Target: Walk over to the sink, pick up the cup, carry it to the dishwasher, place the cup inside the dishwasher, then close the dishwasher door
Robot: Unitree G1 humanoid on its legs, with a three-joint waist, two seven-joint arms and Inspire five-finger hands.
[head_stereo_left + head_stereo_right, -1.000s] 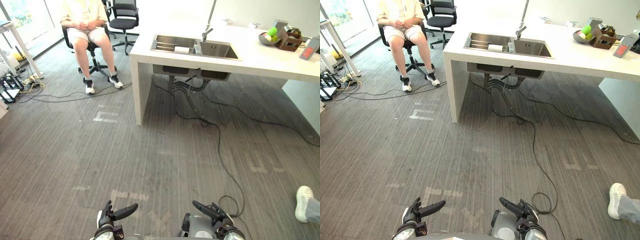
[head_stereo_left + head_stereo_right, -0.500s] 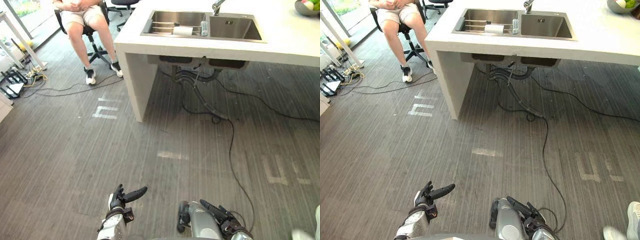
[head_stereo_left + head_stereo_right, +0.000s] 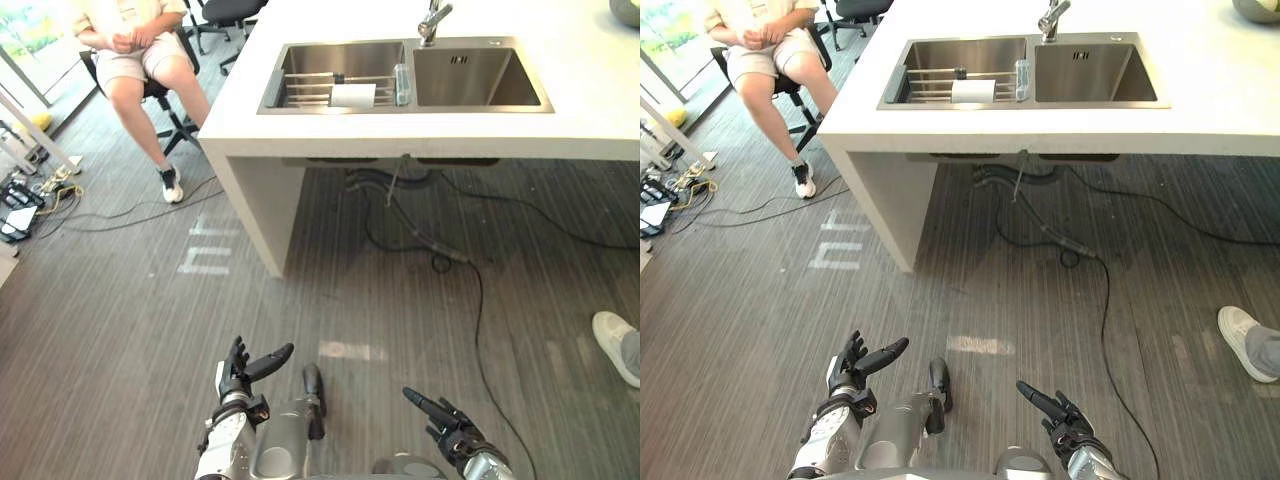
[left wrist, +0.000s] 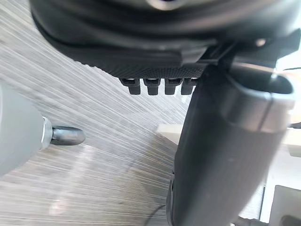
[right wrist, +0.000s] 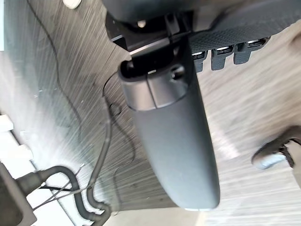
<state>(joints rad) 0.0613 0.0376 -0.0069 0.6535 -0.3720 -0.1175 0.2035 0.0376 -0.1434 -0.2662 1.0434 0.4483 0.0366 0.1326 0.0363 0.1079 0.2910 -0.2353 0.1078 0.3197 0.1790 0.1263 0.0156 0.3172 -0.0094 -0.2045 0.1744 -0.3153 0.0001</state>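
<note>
While the left robot hand [image 3: 243,370] and right robot hand [image 3: 447,428] hang open and empty, the walk to the sink [image 3: 480,78] seems under way, and the cup [image 3: 352,95], in its basin well ahead of both, calls for stepping closer.

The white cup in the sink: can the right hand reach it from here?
Probably not yet. The right hand hangs low above the floor, fingers straight, while the white cup lies in the left basin of the sink, far ahead. The robot should walk closer.
</note>
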